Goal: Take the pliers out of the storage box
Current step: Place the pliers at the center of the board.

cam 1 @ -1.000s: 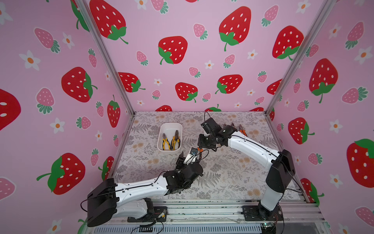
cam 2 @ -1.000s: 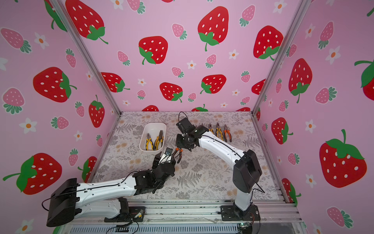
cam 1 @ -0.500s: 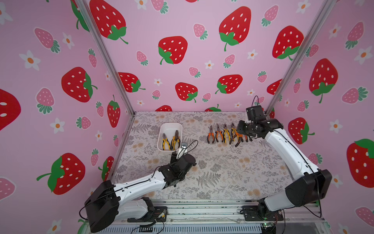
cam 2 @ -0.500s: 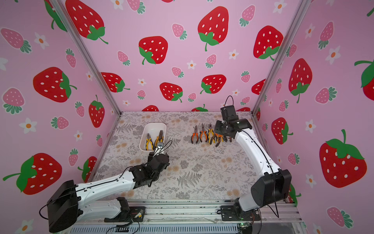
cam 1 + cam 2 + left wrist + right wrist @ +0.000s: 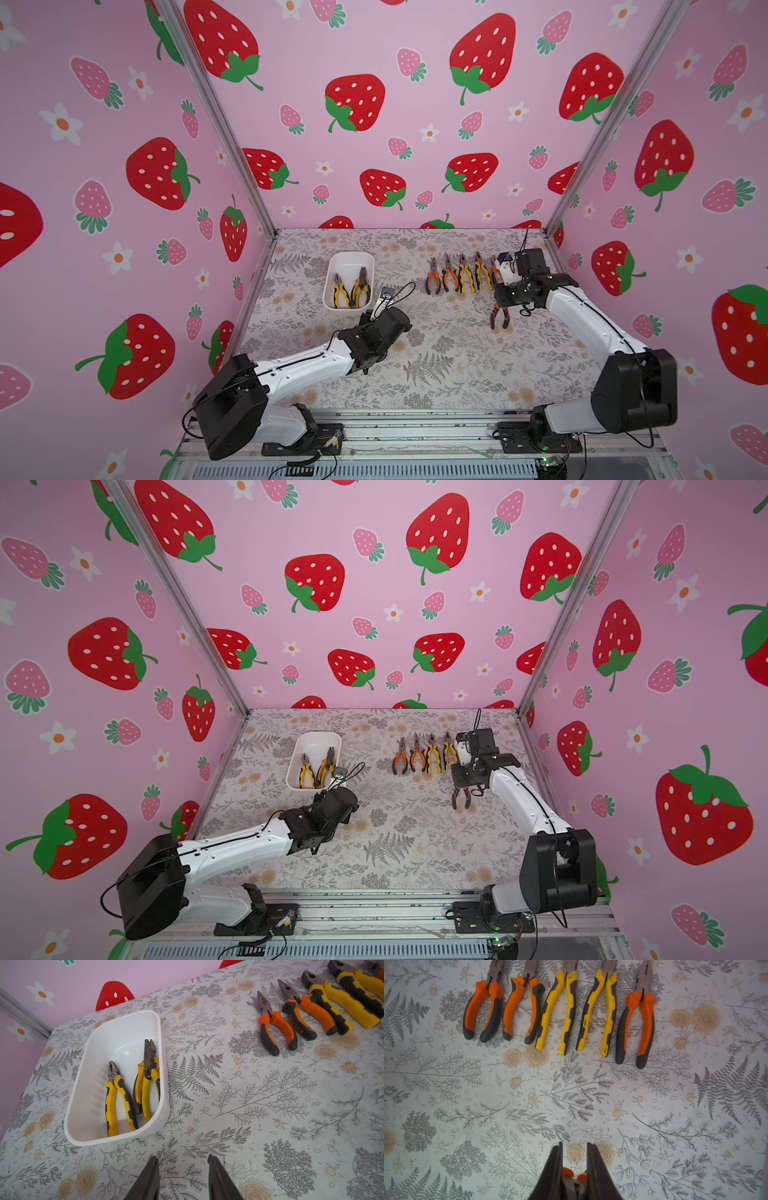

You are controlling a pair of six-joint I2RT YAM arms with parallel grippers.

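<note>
The white storage box sits at the back left and holds three yellow-and-black pliers, two of them stacked. Several pliers lie in a row at the back right. My right gripper is shut on orange-handled pliers, which hang handles-down just above the table in front of the row's right end. My left gripper is open and empty, low over the table just in front of the box's near right corner.
The left arm's wrist lies low by the box's near corner. Pink strawberry walls with metal posts close off the left, back and right. A floral cloth covers the table between the arms.
The right arm swung from the table's middle to the right end of the row, carrying the orange pliers, then came a little forward. The left arm sank a little beside the box.
</note>
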